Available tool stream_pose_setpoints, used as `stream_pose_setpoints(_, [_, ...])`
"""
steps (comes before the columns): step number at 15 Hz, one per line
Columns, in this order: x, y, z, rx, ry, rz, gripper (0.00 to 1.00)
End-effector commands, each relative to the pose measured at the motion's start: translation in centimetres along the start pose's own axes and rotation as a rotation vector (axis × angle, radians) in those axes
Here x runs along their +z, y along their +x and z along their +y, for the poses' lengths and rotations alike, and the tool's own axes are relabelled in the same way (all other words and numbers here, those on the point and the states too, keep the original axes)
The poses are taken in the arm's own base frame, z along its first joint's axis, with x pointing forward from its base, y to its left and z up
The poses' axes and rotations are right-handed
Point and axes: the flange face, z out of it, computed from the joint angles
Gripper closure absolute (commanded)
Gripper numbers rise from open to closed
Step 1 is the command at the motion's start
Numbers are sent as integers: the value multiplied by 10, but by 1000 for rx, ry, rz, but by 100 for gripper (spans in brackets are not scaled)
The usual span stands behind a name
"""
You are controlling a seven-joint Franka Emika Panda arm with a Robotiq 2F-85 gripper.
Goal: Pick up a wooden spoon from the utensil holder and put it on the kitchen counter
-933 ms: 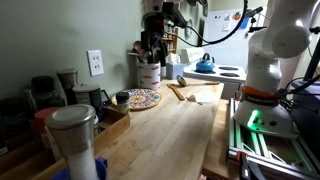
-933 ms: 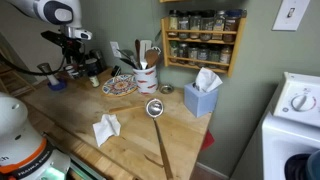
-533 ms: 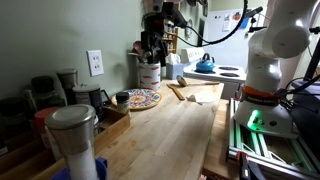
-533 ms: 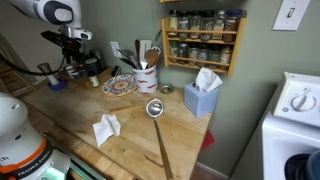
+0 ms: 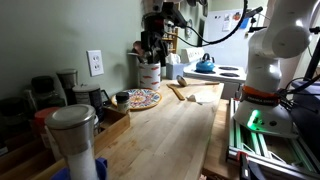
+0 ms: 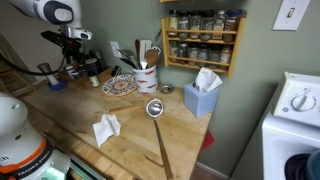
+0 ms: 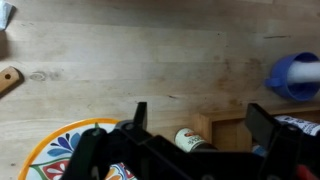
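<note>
The cream utensil holder [image 5: 150, 74] [image 6: 146, 79] stands at the wall on the light-wood kitchen counter [image 5: 180, 130] [image 6: 130, 145] [image 7: 150, 50] and holds several utensils. A brown wooden spoon [image 6: 151, 56] sticks up out of it, bowl end up. My gripper [image 6: 69, 55] [image 5: 155, 35] hangs above the counter, well off to the side of the holder, near the coffee gear. In the wrist view its fingers [image 7: 200, 122] are spread wide with nothing between them, and the holder is out of sight there.
A colourful plate [image 5: 143, 98] [image 6: 118, 87] [image 7: 55, 150] lies by the holder. A wooden tray with a can [image 7: 187, 139] is under the gripper. A long-handled ladle [image 6: 156, 118], crumpled paper [image 6: 106, 128] and a blue tissue box [image 6: 202, 98] are on the counter. A steel-lidded jar [image 5: 75, 140] stands near the camera.
</note>
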Motion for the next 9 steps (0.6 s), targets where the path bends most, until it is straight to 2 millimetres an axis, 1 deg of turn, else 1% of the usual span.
stream_pose_setpoints(1, [-1, 0, 0, 0, 0, -1, 0])
stream_pose_setpoints(3, [-1, 0, 0, 0, 0, -1, 0])
stream_pose_setpoints(5, [-6, 0, 8, 8, -60, 27, 0])
stream_pose_setpoints(9, [-31, -7, 34, 31, -118, 60, 0])
